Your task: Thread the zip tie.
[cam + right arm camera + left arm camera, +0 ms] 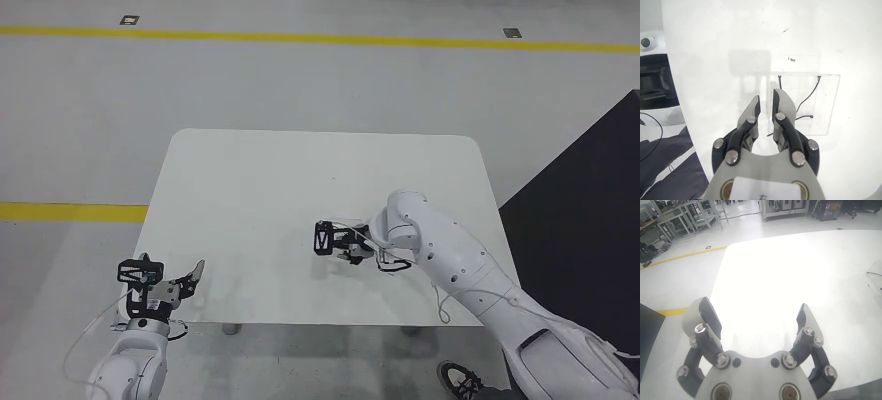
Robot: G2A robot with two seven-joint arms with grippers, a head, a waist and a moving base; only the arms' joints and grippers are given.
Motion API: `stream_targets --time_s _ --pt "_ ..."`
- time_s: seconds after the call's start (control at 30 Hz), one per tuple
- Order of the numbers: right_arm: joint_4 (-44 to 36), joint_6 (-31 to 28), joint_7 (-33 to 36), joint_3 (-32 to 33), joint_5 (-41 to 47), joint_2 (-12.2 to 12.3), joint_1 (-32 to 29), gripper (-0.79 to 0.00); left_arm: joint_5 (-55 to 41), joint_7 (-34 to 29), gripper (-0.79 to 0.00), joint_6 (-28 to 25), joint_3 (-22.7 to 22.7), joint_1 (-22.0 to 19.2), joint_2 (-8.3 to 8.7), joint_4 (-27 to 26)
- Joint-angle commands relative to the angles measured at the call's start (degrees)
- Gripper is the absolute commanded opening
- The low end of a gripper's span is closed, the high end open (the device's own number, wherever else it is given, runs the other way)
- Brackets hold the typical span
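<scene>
Top view: the right gripper (350, 250) hangs over the white table (250, 180), just toward 4 o'clock of its middle, and the left gripper (190, 275) sits at the 7 o'clock corner

Left wrist view: its fingers (710, 315) are spread wide, holding nothing

Right wrist view: the right fingers (776, 102) stand narrowly parted and empty above a clear plate (829, 106) bearing black zip ties (817, 83). The sound approach is probably to choose one tie, descend square, and pinch its strap away from the head, leaving the tip free for threading
</scene>
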Motion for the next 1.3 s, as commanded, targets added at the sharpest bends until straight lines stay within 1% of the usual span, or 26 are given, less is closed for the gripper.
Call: stream_targets --time_s 0.0,0.17,0.23,0.27,0.6,0.63,0.7,0.8,0.87,0.93,0.97,1.0,1.03,1.07,1.1,1.13,1.17,1.2,1.27 --pt "-2.09 -0.46 -0.46 0.71 0.87 0.68 -0.67 -0.634 0.0 0.0 0.0 0.0 0.0 0.0 0.0 0.0" --pt "-10.92 1.06 1.07 3.93 1.2 3.45 -2.94 -0.65 0.0 0.0 0.0 0.0 0.0 0.0 0.0 0.0" --pt "-12.44 1.69 1.69 4.93 2.17 4.17 -3.63 -0.314 0.0 0.0 0.0 0.0 0.0 0.0 0.0 0.0" --pt "-12.44 1.69 1.69 4.93 2.17 4.17 -3.63 -0.08 0.0 0.0 0.0 0.0 0.0 0.0 0.0 0.0" --pt "-12.44 1.69 1.69 4.93 2.17 4.17 -3.63 -0.08 0.0 0.0 0.0 0.0 0.0 0.0 0.0 0.0" --pt "-12.51 1.72 1.26 4.93 2.39 4.16 -3.82 0.0 0.0 0.0 0.0 0.0 0.0 0.0 0.0 0.0" --pt "-11.64 0.08 -1.13 6.36 4.61 4.42 -3.58 0.0 0.0 0.0 0.0 0.0 0.0 0.0 0.0 0.0" --pt "-8.15 -2.55 -2.54 7.97 10.95 5.18 -1.73 0.0 0.0 0.0 0.0 0.0 0.0 0.0 0.0 0.0" --pt "-4.06 -3.9 -3.88 5.07 15.68 5.91 1.07 0.0 0.0 0.0 0.0 0.0 0.0 0.0 0.0 0.0" --pt "0.48 -4.82 -4.79 0.01 19.55 6.73 5.23 0.0 0.0 0.0 0.0 0.0 0.0 0.0 0.0 0.0" --pt "1.83 -4.64 -4.61 -3.54 20.26 7.04 7.59 -0.132 0.0 0.0 0.0 0.0 0.0 0.0 0.0 0.0" --pt "3.09 -5.05 -5.02 -7.24 22.18 7.25 9.8 -0.132 0.0 0.0 0.0 0.0 0.0 0.0 0.0 0.0" --pt "4.5 -5.63 -5.6 -10.73 24.36 7.41 12.24 -0.157 0.0 0.0 0.0 0.0 0.0 0.0 0.0 0.0" --pt "5.9 -6.47 -6.44 -14.2 26.82 7.48 14.44 -0.259 0.0 0.0 0.0 0.0 0.0 0.0 0.0 0.0" --pt "7.44 -7.37 -7.34 -17.61 29.31 7.48 16.54 -0.308 0.0 0.0 0.0 0.0 0.0 0.0 0.0 0.0" --pt "8.91 -7.81 -7.78 -20.81 31.24 7.4 18.7 -0.268 0.0 0.0 0.0 0.0 0.0 0.0 0.0 0.0" --pt "10.12 -7.61 -7.59 -23.61 32.89 7.23 20.82 -0.046 0.0 0.0 0.0 0.0 0.0 0.0 0.0 0.0" --pt "10.79 -7.36 -7.34 -25.03 34.04 7.09 22.06 0.0 0.0 0.0 0.0 0.0 0.0 0.0 0.0 0.0" --pt "10.79 -7.36 -7.34 -25.03 34.04 7.09 22.06 0.0 0.0 0.0 0.0 0.0 0.0 0.0 0.0 0.0"
